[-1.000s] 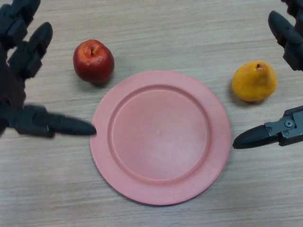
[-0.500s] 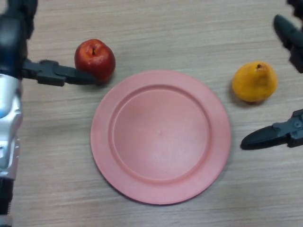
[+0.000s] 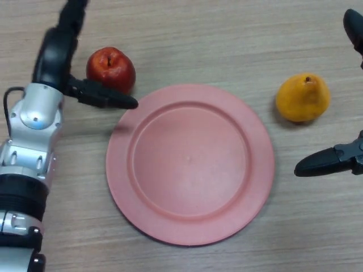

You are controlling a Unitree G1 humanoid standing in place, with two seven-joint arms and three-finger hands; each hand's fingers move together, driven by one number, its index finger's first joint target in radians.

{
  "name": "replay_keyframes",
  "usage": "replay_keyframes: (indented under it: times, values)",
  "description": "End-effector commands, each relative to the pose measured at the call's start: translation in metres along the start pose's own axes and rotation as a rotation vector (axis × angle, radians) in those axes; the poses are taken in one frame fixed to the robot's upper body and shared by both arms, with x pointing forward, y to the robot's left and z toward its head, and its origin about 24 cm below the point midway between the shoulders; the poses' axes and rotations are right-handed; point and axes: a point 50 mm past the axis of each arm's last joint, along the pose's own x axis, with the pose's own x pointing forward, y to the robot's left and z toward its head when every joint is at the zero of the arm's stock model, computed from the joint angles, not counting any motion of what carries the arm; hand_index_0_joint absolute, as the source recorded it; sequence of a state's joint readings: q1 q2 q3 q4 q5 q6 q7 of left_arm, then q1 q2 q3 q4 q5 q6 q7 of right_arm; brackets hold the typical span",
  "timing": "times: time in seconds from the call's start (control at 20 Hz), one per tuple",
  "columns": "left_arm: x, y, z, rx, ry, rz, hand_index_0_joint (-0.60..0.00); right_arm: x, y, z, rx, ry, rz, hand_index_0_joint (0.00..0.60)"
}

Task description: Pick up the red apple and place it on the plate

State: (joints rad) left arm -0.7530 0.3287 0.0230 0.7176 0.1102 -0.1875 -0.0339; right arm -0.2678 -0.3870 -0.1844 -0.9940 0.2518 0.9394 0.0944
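The red apple point(image 3: 111, 68) stands upright on the wooden table, just beyond the upper left rim of the pink plate point(image 3: 118, 170). My left hand point(image 3: 55, 54) is open at the apple's left side. Its thumb point(image 3: 105, 97) lies straight along the apple's near side, and its tip reaches the plate's rim. Its fingers run up past the top edge, left of the apple. My right hand point(image 3: 329, 161) is open at the right edge, with the thumb pointing at the plate and a finger showing in the top right corner.
A yellow pear point(image 3: 303, 97) stands right of the plate, between the parts of my right hand. My left forearm point(image 3: 28, 147), silver and black, runs down the left edge.
My left arm has swung forward and right. The hand now sits beside the apple, with its thumb along the apple's near side. My right hand has drifted slightly right.
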Motion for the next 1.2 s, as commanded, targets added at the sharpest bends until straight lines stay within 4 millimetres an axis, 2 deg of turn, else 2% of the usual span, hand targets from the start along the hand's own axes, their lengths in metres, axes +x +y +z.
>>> replay_keyframes:
  times: [0.05, 0.1, 0.15, 0.35, 0.45, 0.55, 0.65, 0.75, 0.85, 0.95, 1.0, 1.15, 1.2]
  values:
    - [0.013, 0.027, 0.048, 0.06, -0.271, 0.139, -0.4, -0.006, -0.014, 0.03, -0.073, -0.183, -0.085, 0.0]
    - [0.017, 0.019, 0.04, 0.151, -0.253, 0.116, -0.544, -0.006, -0.015, 0.031, -0.084, -0.183, -0.093, 0.0]
    - [0.018, 0.014, 0.035, 0.195, -0.243, 0.094, -0.6, -0.005, -0.015, 0.032, -0.092, -0.184, -0.096, 0.0]
    - [0.013, 0.0, 0.028, 0.292, -0.261, 0.005, -0.6, -0.007, -0.016, 0.033, -0.101, -0.188, -0.107, 0.0]
    - [0.012, 0.003, 0.036, 0.3, -0.305, 0.013, -0.6, -0.007, -0.017, 0.034, -0.096, -0.188, -0.116, 0.0]
    - [0.011, 0.013, 0.052, 0.244, -0.346, 0.048, -0.6, -0.006, -0.017, 0.036, -0.098, -0.187, -0.126, 0.0]
    - [0.003, 0.015, 0.072, 0.015, -0.33, -0.041, -0.6, -0.007, -0.016, 0.036, -0.108, -0.191, -0.129, 0.0]
    - [-0.015, 0.014, 0.097, -0.024, -0.359, -0.11, -0.6, -0.007, -0.015, 0.036, -0.103, -0.195, -0.125, 0.0]
    - [-0.039, 0.009, 0.109, -0.076, -0.406, -0.155, -0.6, -0.007, -0.015, 0.035, -0.1, -0.189, -0.124, 0.0]
    - [-0.062, -0.001, 0.108, -0.1, -0.403, -0.223, -0.6, -0.006, -0.013, 0.032, -0.076, -0.179, -0.129, 0.0]
    - [-0.075, -0.006, 0.1, -0.081, -0.362, -0.26, -0.6, -0.006, -0.013, 0.031, -0.066, -0.176, -0.126, 0.0]
    - [-0.092, -0.017, 0.086, -0.027, -0.307, -0.348, -0.6, -0.007, -0.014, 0.03, -0.048, -0.169, -0.121, 0.0]
    - [-0.093, -0.017, 0.08, -0.047, -0.215, -0.341, -0.6, -0.006, -0.014, 0.03, -0.044, -0.168, -0.119, 0.0]
